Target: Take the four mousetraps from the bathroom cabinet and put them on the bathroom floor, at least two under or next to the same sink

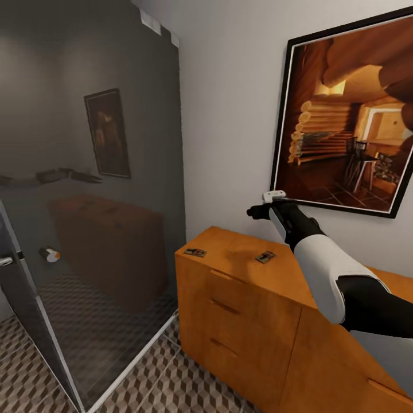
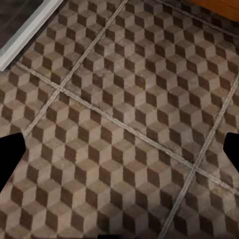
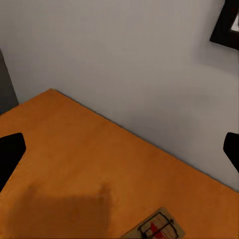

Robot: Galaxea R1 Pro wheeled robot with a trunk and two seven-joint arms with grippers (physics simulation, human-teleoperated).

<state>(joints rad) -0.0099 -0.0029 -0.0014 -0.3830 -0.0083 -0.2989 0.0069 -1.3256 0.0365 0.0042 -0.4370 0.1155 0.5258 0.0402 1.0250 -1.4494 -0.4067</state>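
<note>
Mousetraps (image 1: 265,257) atop cabinet (image 1: 241,310), beside glass partition (image 1: 103,172)

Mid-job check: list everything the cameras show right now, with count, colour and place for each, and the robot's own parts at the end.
mousetraps: two in sight, brown wood with dark wire, on the cabinet top, one near its left front corner, one further right
cabinet: one, orange-brown, against the white wall
bathroom floor: brown, beige and white cube tiles
glass panel: one, dark and reflective, left of the cabinet
framed picture: one, black frame, log cabin interior, on the wall above the cabinet
small cylinder: one, white and orange, seen through the glass
right arm: white and black, stretched over the cabinet
right end effector: black, above the cabinet top, fingers apart
left end effector: black, over bare floor, fingers apart
</note>
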